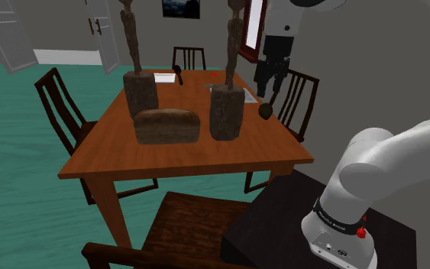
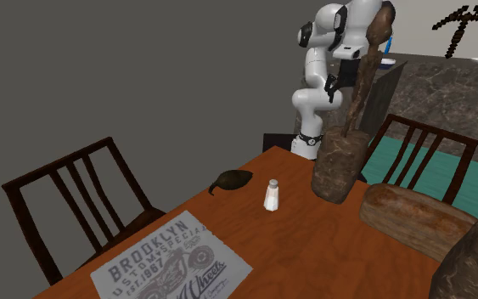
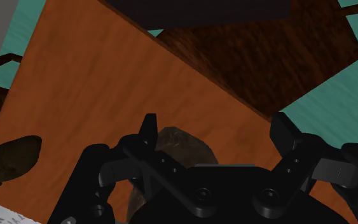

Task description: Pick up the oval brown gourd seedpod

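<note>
Nearest in the shoulder view, the black stand (image 1: 282, 218) sits at 5 o'clock, with a dark chair (image 1: 194, 225) at its 9 o'clock, facing the table (image 1: 182, 159). On the table a brown loaf (image 1: 167, 126) lies closest. Behind it stand a rough carving (image 1: 140, 92) at its 11 o'clock and a second carving (image 1: 227, 112) at its 3 o'clock. The pod (image 1: 266, 111), dark and oval, lies on the table at 3 o'clock from the second carving, close to the table's edge. The gripper (image 1: 271, 93) hangs at 12 o'clock from the pod, not touching it. In the wrist view the gripper (image 3: 217, 130) has its fingers (image 3: 147, 130) well apart and clasping nothing. The pod (image 3: 12, 159) lies on the tabletop outside their gap, apart from both. In the second exterior view a printed sheet (image 2: 171, 265) lies nearest, then a white shaker (image 2: 272, 195) with the pod (image 2: 233, 179) near it at 10 o'clock. The second carving (image 2: 340, 166) stands at the shaker's 2 o'clock, and the white arm (image 2: 316, 81) rises farther back, beyond the table.
</note>
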Tool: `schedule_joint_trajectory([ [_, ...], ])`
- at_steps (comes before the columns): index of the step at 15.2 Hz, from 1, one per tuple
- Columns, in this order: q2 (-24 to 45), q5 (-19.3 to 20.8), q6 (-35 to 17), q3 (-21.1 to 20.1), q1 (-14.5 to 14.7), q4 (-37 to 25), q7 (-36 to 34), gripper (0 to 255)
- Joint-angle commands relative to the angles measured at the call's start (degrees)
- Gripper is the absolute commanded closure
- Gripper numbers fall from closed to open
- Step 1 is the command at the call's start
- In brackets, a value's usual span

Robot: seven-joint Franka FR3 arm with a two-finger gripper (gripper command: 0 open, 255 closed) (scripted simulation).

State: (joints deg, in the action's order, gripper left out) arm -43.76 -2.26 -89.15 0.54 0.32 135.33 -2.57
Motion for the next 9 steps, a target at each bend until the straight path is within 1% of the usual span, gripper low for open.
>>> schedule_joint_trajectory([
  [1,0.0,0.0,0.0,0.0,0.0,0.0,0.0,0],
  [9,13.7,5.0,-9.8,1.7,-4.7,-2.5,-3.1,0],
])
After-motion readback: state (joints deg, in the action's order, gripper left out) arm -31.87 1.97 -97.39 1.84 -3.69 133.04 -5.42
